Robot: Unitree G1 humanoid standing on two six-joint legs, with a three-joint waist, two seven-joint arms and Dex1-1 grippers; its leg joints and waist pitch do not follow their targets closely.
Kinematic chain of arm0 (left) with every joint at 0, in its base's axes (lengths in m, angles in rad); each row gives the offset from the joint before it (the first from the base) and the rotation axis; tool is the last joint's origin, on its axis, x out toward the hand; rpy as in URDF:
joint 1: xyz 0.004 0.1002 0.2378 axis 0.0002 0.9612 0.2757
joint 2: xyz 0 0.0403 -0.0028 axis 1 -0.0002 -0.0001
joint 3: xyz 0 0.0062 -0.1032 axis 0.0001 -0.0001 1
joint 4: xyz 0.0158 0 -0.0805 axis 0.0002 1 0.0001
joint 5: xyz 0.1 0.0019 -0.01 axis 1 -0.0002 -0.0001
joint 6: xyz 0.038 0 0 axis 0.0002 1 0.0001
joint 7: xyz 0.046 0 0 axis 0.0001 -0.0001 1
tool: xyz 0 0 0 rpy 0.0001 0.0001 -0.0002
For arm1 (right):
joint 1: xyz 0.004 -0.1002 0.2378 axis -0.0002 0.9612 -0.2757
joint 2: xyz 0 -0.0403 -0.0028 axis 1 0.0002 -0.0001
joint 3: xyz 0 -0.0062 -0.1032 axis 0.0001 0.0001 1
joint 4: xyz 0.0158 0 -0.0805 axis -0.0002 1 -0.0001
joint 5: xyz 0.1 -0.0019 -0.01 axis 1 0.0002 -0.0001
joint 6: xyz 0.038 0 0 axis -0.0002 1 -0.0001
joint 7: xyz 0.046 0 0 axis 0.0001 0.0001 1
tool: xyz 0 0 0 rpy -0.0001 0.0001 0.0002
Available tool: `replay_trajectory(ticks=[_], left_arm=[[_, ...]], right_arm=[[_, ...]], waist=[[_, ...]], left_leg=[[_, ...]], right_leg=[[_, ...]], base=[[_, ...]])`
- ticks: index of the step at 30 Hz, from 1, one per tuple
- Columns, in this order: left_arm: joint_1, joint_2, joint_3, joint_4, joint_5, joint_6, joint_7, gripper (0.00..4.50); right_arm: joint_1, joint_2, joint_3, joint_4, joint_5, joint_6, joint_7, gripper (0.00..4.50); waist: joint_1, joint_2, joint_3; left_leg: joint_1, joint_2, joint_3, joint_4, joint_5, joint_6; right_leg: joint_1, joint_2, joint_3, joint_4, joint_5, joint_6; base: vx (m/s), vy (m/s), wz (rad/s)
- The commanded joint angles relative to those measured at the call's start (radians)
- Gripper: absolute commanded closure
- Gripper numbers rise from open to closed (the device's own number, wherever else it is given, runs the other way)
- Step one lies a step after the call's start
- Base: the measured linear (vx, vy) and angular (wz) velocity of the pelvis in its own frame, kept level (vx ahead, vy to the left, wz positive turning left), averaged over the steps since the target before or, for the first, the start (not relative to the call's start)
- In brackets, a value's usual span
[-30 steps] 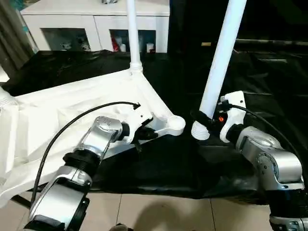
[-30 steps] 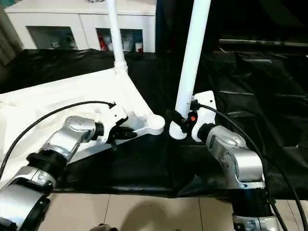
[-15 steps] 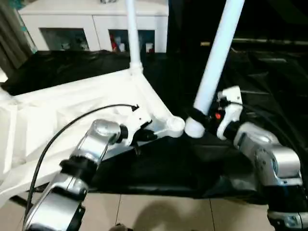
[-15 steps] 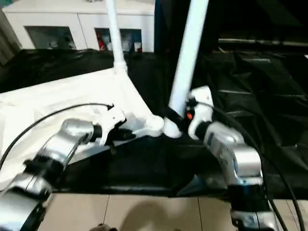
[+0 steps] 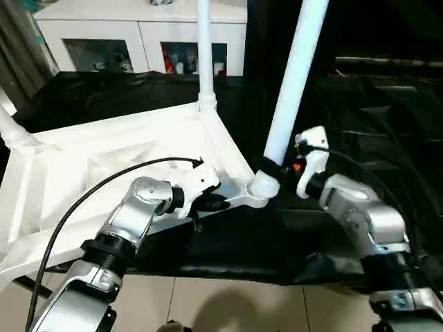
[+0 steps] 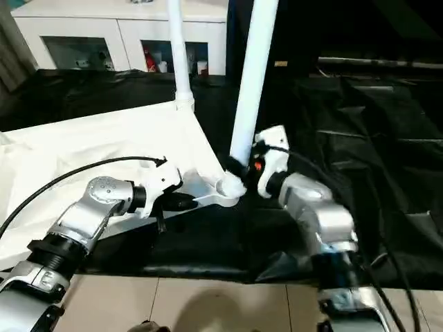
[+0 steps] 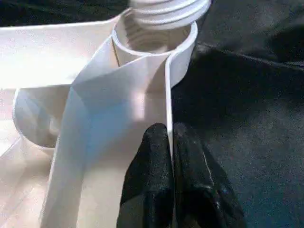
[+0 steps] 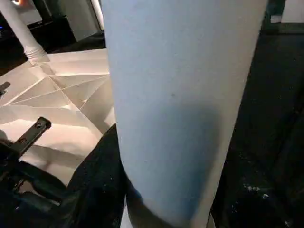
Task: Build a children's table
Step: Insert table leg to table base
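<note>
Black sheeting underlies the tabletop (image 5: 104, 159). Right gripper (image 5: 275, 169), clamping the leg (image 5: 291, 83), has swung its threaded end onto the near corner socket (image 7: 154, 45); left gripper (image 7: 171, 156) pinches the rim.

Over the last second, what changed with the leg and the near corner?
The right gripper carried the leg sideways toward the robot's left, from being held above the black cloth beside the tabletop to its threaded end sitting over the near corner socket; whether it is seated I cannot tell. Unchanged: right gripper clamped low on the leg, left gripper pinching the tabletop rim by that corner, the far leg upright.
</note>
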Motion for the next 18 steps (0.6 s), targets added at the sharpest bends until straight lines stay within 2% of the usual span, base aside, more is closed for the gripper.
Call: replay_trajectory(ticks=[1, 5, 6, 8, 14, 18], left_arm=[[0.009, -0.008, -0.003, -0.010, -0.027, -0.028, -0.009, 4.50], [0.004, -0.008, -0.002, -0.003, -0.027, -0.029, -0.005, 4.50], [-0.002, -0.009, -0.002, 0.005, -0.026, -0.032, -0.005, 4.50], [-0.008, -0.009, -0.002, 0.014, -0.023, -0.035, -0.002, 4.50], [-0.015, -0.009, -0.001, 0.026, -0.020, -0.039, 0.001, 4.50], [-0.022, -0.008, 0.000, 0.036, -0.018, -0.043, 0.003, 4.50]], right_arm=[[-0.018, 0.002, 0.015, 0.025, -0.012, -0.022, 0.013, 2.59], [-0.036, 0.011, 0.019, 0.088, -0.025, -0.058, 0.022, 2.59], [-0.050, 0.020, 0.012, 0.123, -0.023, -0.063, 0.026, 2.59], [-0.065, 0.024, 0.017, 0.165, -0.034, -0.078, 0.038, 2.59], [-0.077, 0.017, 0.039, 0.222, -0.049, -0.089, 0.066, 2.59], [-0.081, 0.022, 0.026, 0.255, -0.051, -0.115, 0.060, 2.59]], waist=[[0.001, -0.026, -0.071], [0.000, -0.026, -0.071], [-0.001, -0.029, -0.070], [-0.001, -0.028, -0.070], [-0.002, -0.031, -0.069], [-0.001, -0.033, -0.069]], left_leg=[[0.016, 0.023, -0.005, -0.068, -0.161, 0.025], [0.016, 0.022, -0.003, -0.067, -0.157, 0.031], [0.016, 0.022, -0.003, -0.067, -0.161, 0.032], [0.016, 0.022, -0.003, -0.067, -0.165, 0.032], [0.017, 0.023, -0.004, -0.068, -0.173, 0.029], [0.018, 0.023, -0.004, -0.069, -0.184, 0.026]], right_leg=[[0.045, -0.066, 0.043, -0.075, -0.244, -0.172], [0.045, -0.065, 0.043, -0.073, -0.225, -0.182], [0.045, -0.066, 0.043, -0.074, -0.237, -0.185], [0.044, -0.066, 0.042, -0.076, -0.248, -0.187], [0.046, -0.066, 0.042, -0.075, -0.251, -0.182], [0.043, -0.067, 0.042, -0.079, -0.278, -0.175]], base=[[0.000, 0.000, 0.00], [0.000, 0.000, 0.00], [0.000, 0.000, 0.00], [0.000, 0.000, 0.00], [0.000, 0.000, 0.00], [0.000, 0.000, 0.00]])
